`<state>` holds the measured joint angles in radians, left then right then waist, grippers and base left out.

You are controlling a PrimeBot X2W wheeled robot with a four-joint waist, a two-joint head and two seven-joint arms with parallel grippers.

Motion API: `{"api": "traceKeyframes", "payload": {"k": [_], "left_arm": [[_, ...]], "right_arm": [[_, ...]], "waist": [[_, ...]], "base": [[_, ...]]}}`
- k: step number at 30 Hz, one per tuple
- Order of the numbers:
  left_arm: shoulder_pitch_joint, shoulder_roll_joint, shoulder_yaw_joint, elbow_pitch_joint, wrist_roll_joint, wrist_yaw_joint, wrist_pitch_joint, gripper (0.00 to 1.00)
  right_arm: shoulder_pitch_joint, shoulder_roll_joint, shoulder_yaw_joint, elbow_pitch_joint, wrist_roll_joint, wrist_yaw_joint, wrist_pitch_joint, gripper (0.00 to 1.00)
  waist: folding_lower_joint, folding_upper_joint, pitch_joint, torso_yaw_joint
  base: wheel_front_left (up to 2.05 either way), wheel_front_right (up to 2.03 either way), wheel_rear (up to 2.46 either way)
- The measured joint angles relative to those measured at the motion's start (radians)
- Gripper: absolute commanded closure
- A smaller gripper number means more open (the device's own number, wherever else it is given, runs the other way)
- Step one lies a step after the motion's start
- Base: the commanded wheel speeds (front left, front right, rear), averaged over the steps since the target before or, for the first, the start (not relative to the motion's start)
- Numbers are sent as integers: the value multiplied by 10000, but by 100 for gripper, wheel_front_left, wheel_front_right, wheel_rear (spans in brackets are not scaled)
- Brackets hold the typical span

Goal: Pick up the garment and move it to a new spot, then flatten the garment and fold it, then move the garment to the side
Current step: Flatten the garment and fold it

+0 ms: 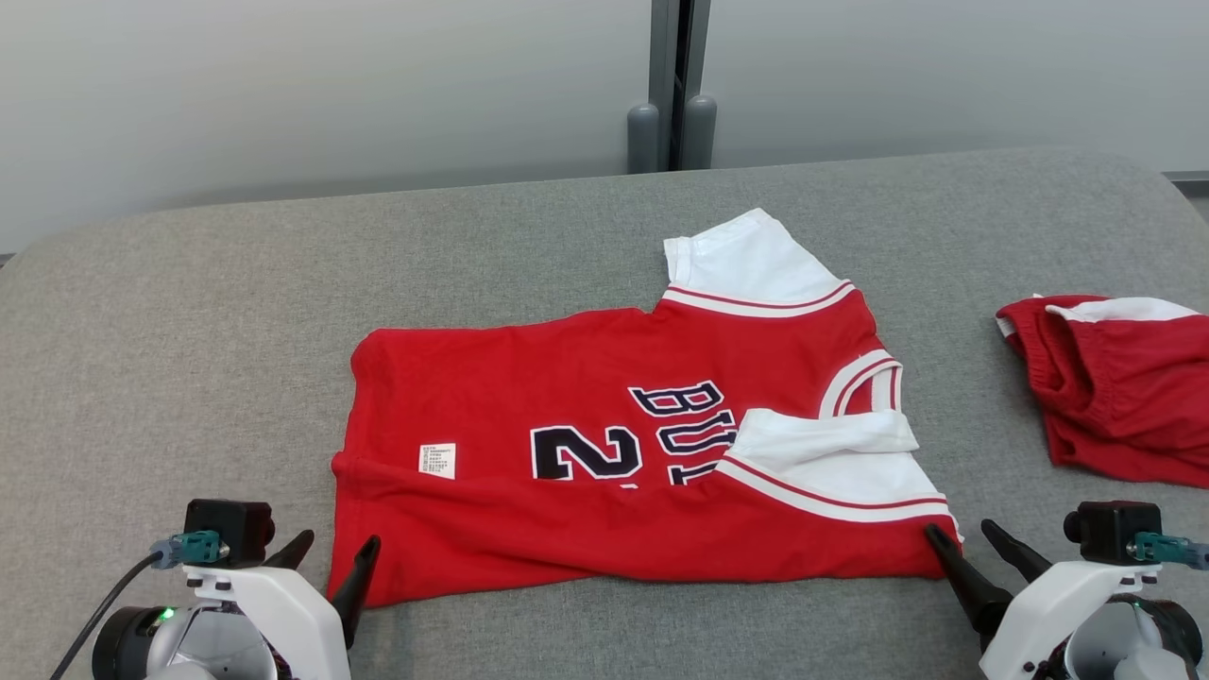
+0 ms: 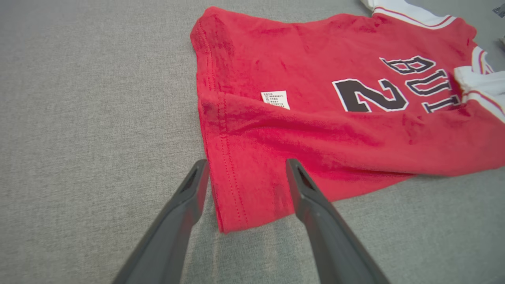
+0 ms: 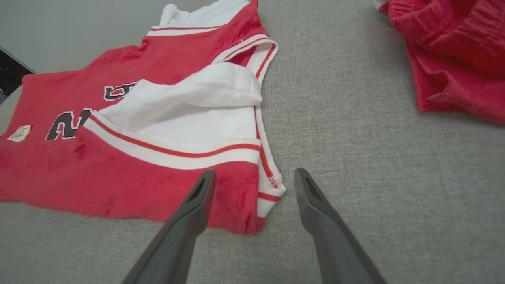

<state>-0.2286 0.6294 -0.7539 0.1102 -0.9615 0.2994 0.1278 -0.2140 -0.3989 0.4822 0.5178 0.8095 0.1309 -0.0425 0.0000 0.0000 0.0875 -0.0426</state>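
1. The jersey (image 1: pixel 604 472) is lying spread on the grey pad (image 1: pixel 189 331), hem toward the robot's left, collar toward its right, with its near edge folded over the print.
2. One white sleeve (image 1: pixel 831 453) is lying across the lettering; the other (image 1: pixel 746 260) is sticking out at the far side.
3. The left gripper (image 1: pixel 340 540) is straddling the near hem corner, jaws wide, gripping nothing.
4. The right gripper (image 1: pixel 959 529) is sitting at the near shoulder corner, jaws wide, one finger over red cloth, one over bare pad.
5. Red shorts (image 1: pixel 1115 397) are lying bunched well apart, on the right.
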Motion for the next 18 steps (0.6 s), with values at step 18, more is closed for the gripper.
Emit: {"api": "traceKeyframes", "payload": {"k": [18], "left_arm": [[-399, -541, -510, 1574, -104, -36, 892, 0]], "right_arm": [[361, 1563, -2073, -767, -1703, 0, 1900, 0]], "waist": [[0, 0, 377, -56]], "base": [[0, 0, 0]]}}
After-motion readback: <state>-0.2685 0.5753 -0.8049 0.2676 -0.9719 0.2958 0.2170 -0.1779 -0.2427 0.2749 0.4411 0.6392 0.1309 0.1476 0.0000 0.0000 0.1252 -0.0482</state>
